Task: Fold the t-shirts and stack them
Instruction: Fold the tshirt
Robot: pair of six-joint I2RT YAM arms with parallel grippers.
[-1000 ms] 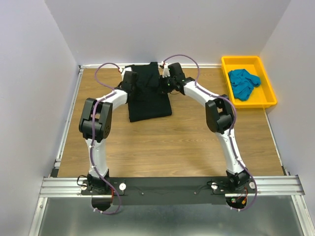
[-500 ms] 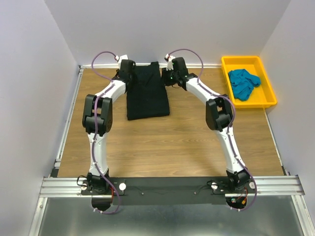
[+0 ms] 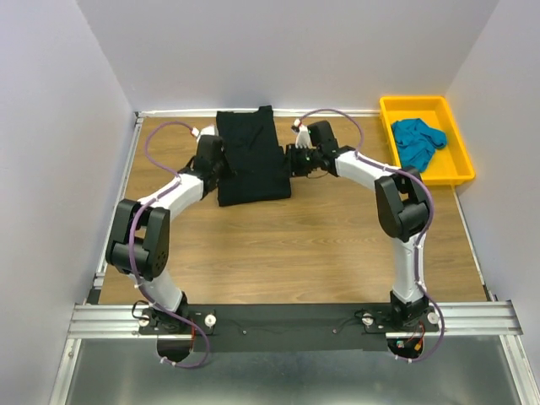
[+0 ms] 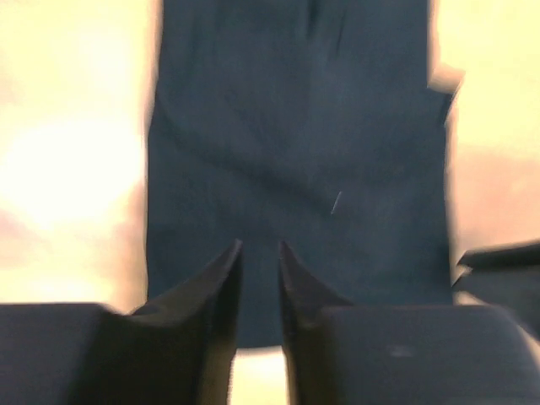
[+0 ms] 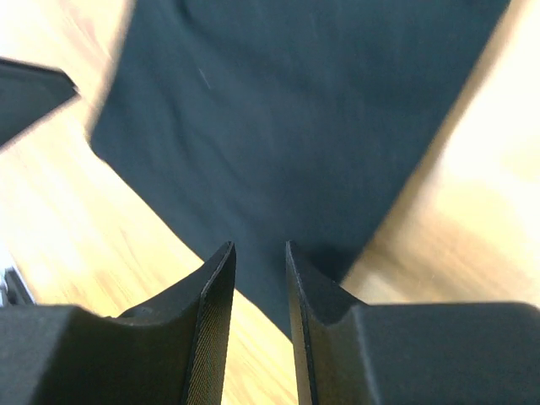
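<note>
The black t-shirt (image 3: 251,156) lies flat as a long folded rectangle at the back middle of the table. My left gripper (image 3: 222,164) sits low at its left edge, slightly open and empty, with the black cloth (image 4: 295,152) just ahead of the fingertips. My right gripper (image 3: 292,160) sits at the shirt's right edge, slightly open and empty, above the cloth's (image 5: 321,110) near corner. The teal-blue t-shirt (image 3: 416,142) lies crumpled in the yellow tray.
The yellow tray (image 3: 413,100) stands at the back right corner of the wooden table (image 3: 278,253). Grey walls close in the back and both sides. A metal rail (image 3: 287,314) runs along the near edge.
Both grippers have pulled back a little toward the near edge, still at the shirt's sides. The black shirt still lies flat toward the back wall.
</note>
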